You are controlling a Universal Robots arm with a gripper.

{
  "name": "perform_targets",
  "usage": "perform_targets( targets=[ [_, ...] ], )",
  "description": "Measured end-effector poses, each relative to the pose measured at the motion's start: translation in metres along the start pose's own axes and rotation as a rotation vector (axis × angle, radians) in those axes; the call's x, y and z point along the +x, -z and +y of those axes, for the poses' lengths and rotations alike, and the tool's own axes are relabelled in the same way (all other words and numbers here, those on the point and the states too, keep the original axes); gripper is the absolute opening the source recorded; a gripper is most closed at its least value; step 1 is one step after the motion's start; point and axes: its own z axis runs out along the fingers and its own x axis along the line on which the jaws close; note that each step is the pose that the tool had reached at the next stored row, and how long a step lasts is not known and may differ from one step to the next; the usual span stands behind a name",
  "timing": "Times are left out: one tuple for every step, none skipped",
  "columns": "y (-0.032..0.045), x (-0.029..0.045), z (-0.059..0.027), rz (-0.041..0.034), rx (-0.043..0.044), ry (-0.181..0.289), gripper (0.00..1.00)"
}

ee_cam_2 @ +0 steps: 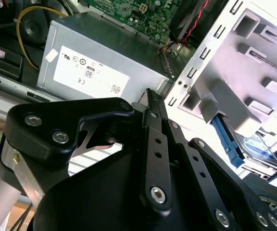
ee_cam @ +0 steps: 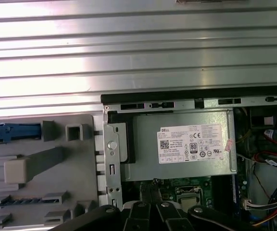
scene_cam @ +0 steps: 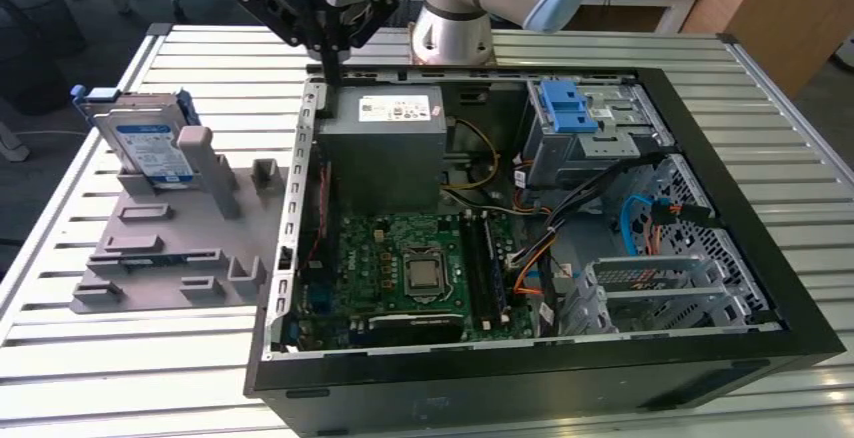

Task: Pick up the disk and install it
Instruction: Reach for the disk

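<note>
Jaws closed near power supply (scene_cam: 384, 153), disk (scene_cam: 147, 143) in grey stand (scene_cam: 154, 248)

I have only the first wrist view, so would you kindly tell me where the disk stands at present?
Observer: The disk stands on edge in the grey slotted stand, on the exterior view's left of the open computer case.
Operator: Thank you. Is the gripper holding it?
Observer: No. The gripper hangs shut and empty above the case's edge beside the power supply, apart from the disk.
Operator: What lies on the far side of the power supply?
Observer: A metal drive cage with a blue plastic piece on top, on the exterior view's right.
</note>
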Motion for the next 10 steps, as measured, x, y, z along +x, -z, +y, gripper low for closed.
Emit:
perform_targets(
  targets=[
    [0.0,0.0013,0.0,0.0,0.0001,0.0,0.11],
    [0.0,0.0026,0.0001,0.0,0.0,0.0,0.11],
    [0.0001,0.0038,0.0001,0.0,0.0,0.0,0.11],
    [0.0001,0.0051,0.0002,0.0001,0.0,0.0,0.11],
    [0.0001,0.0063,0.0002,0.0,0.0,0.0,0.11],
    [0.0001,0.0076,0.0003,0.0,0.0,0.0,0.11],
    [0.0001,0.0088,0.0003,0.0,0.0,0.0,0.11],
    [0.0002,0.01,0.0003,0.0,0.0,0.0,0.11],
    [0.0002,0.0111,0.0003,0.0,0.0,0.0,0.11],
    [0.0002,0.0122,0.0004,0.0001,0.0001,0.0,0.11]
  ],
)
